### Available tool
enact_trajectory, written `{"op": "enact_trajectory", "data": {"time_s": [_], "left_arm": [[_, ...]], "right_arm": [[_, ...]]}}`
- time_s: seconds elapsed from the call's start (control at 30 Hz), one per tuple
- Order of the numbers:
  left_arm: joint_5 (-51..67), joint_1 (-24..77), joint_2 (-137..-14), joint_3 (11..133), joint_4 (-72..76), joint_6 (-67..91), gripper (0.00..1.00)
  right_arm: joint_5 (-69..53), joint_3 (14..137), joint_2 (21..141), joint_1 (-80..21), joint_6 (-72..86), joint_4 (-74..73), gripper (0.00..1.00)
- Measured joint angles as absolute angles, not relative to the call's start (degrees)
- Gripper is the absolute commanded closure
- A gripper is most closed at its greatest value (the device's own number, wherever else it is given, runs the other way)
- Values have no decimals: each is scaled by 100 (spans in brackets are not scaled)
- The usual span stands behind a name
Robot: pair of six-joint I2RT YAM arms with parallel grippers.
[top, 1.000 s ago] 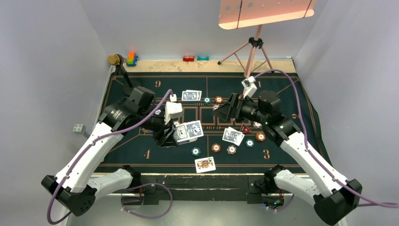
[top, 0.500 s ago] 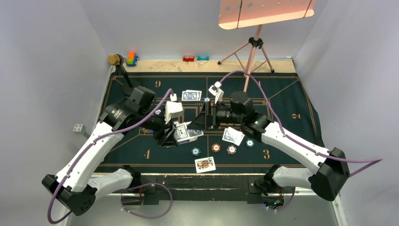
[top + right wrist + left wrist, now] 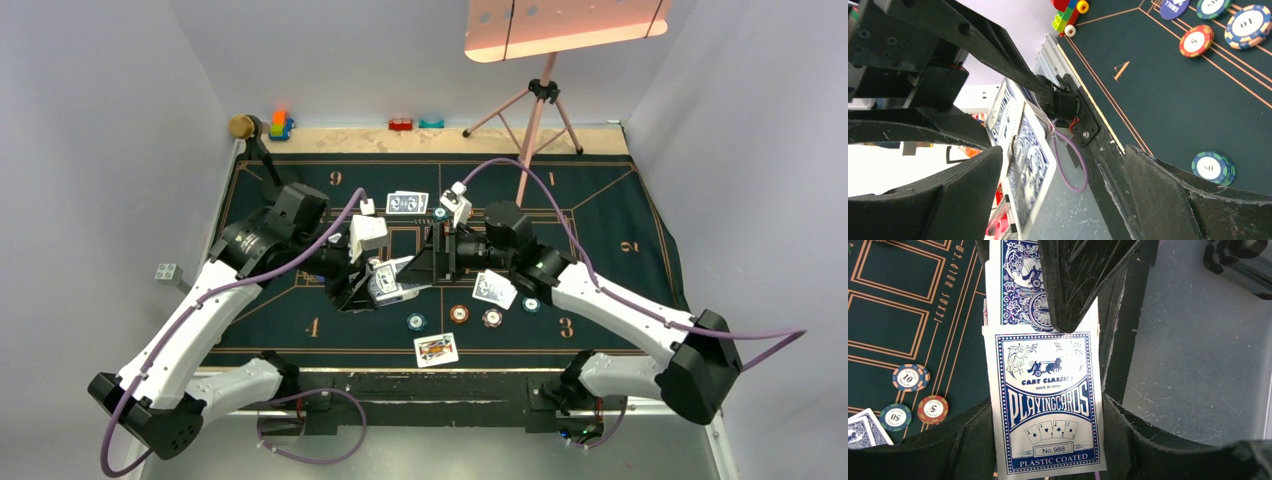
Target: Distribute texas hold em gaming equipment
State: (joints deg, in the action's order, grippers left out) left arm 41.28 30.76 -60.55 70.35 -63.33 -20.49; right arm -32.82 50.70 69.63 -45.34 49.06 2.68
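— Where are the playing cards (image 3: 1045,405)?
— Clamped in the left gripper (image 3: 385,285). The right gripper (image 3: 418,268), fingers spread wide, sits at their 3 o'clock.
— And on the mat (image 3: 600,215)?
— 3 chips (image 3: 459,314) in a row at 6 o'clock, 1 face-up card (image 3: 436,348) beyond.

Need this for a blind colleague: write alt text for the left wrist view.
The left hand grips a blue-backed deck of playing cards by its side edges, the box front reading Cart Classics. The right hand's finger covers its upper part; three chips lie on the felt mat at left.
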Motion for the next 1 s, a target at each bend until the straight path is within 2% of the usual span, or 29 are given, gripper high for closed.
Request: {"op": "enact_trajectory", "data": {"time_s": [0.23,0.47,0.8,0.87,1.0], "left_arm": [[4128,3076,-6045,7035,-6333,-2045,100],[4125,3076,-6029,7035,-6348,-2045,100],[4121,3076,-6016,7035,-6351,-2027,100],[4119,3076,-6016,7035,-6351,-2023,100],[4119,3076,-6016,7035,-6359,-2016,100]], "right_arm": [[-3251,4890,6746,-4532,4952,200,23],[-3253,4890,6742,-4456,4987,126,27],[-3153,4851,6449,-4051,4928,19,40],[-3140,4851,6447,-4042,4921,16,40],[-3144,4851,6447,-4042,4936,36,29]]}}
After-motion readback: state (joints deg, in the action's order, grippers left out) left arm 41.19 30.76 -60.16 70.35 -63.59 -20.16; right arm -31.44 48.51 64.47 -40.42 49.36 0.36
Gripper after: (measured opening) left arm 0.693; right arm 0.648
